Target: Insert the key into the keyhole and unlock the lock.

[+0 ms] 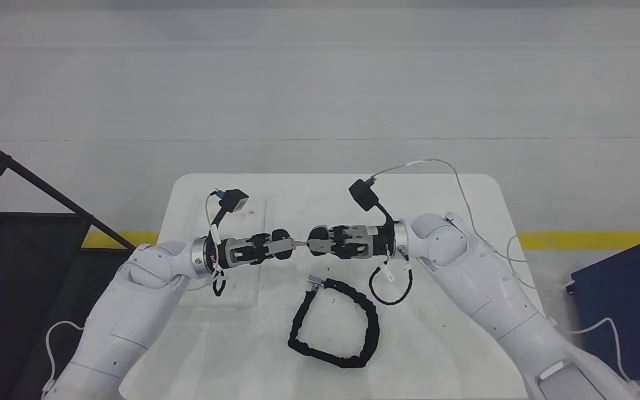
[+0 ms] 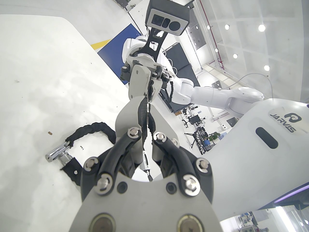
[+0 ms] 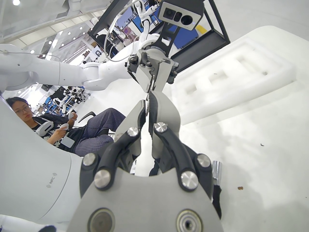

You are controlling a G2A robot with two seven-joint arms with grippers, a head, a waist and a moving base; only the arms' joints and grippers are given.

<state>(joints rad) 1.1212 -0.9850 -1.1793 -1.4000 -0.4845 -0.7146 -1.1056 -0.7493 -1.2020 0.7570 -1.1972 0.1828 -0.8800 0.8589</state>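
Where left gripper meets right gripper, thin key, perhaps shared

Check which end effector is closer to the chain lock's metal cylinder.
Right. In the top view, the right end effector sits right beside the lock cylinder. The left end effector meets it tip to tip but lies farther off, toward the foam tray.

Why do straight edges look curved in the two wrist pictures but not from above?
Left wrist view: a wide lens bows the table edge; ceiling lamps glare as white dots. Right wrist view: same bowing along the foam tray. Top view: the yellow floor stripe runs straight, light is even, the chain lock casts barely any shadow.
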